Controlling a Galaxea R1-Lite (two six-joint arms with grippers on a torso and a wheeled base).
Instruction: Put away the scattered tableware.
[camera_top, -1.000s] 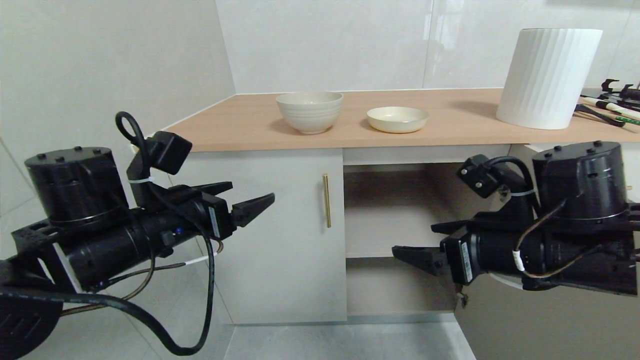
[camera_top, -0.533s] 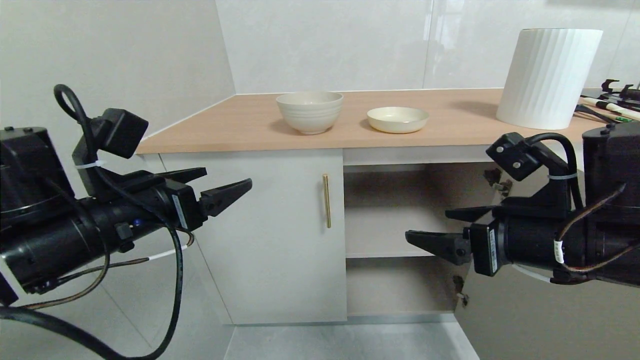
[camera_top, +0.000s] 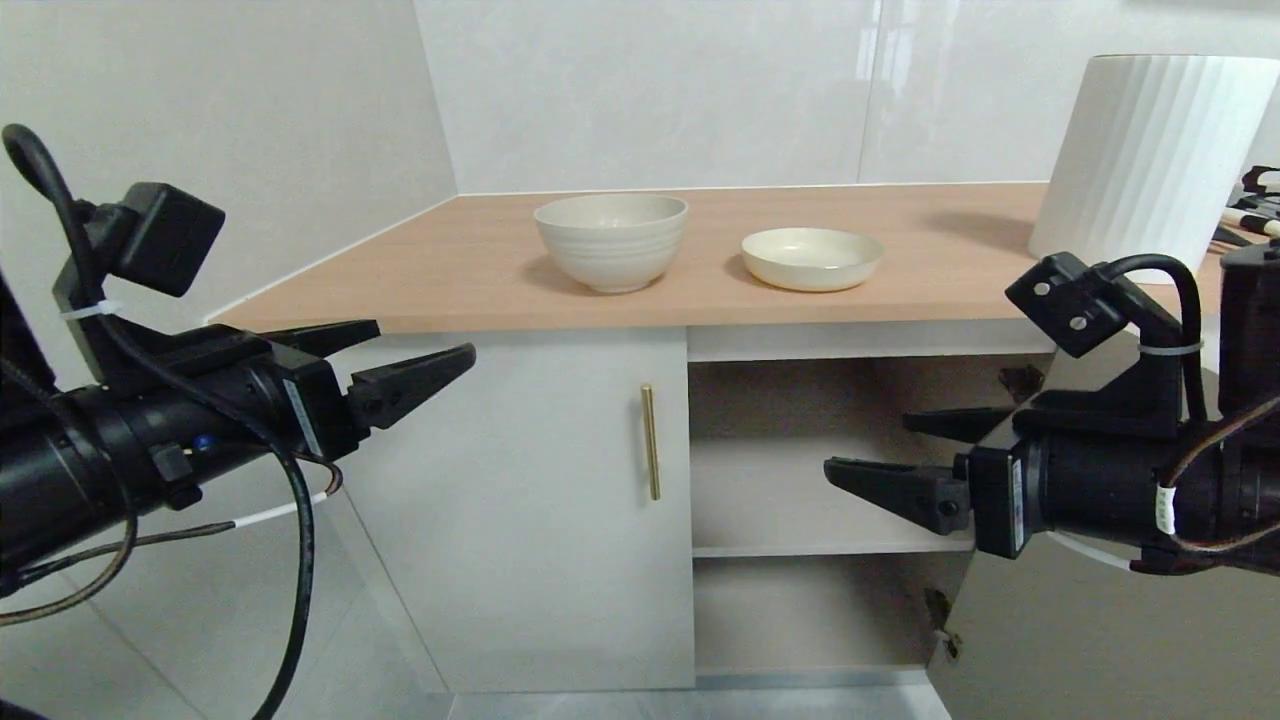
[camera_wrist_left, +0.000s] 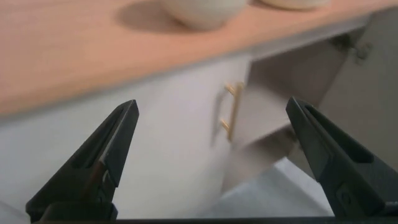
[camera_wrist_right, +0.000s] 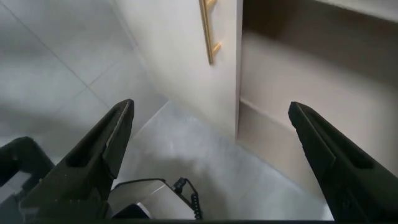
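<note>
A deep ribbed cream bowl (camera_top: 612, 240) and a shallow cream dish (camera_top: 812, 258) stand side by side on the wooden counter (camera_top: 450, 270); the bowl's base (camera_wrist_left: 200, 9) also edges into the left wrist view. My left gripper (camera_top: 390, 358) is open and empty, held below counter height, in front of the left part of the closed cabinet door (camera_top: 540, 500). My right gripper (camera_top: 900, 455) is open and empty, level with the open cabinet compartment (camera_top: 810, 490) and its shelf, in front of its right side.
The closed door carries a vertical brass handle (camera_top: 649, 441). A tall white ribbed container (camera_top: 1150, 150) stands at the counter's right, with several utensils (camera_top: 1255, 205) behind it. The open right door (camera_top: 1100, 640) hangs below my right arm. Tiled walls close off the left and back.
Both arms have risen and drawn outward, still open. The head camera has shifted, so the counter and cabinet sit slightly lower and larger in the picture.
</note>
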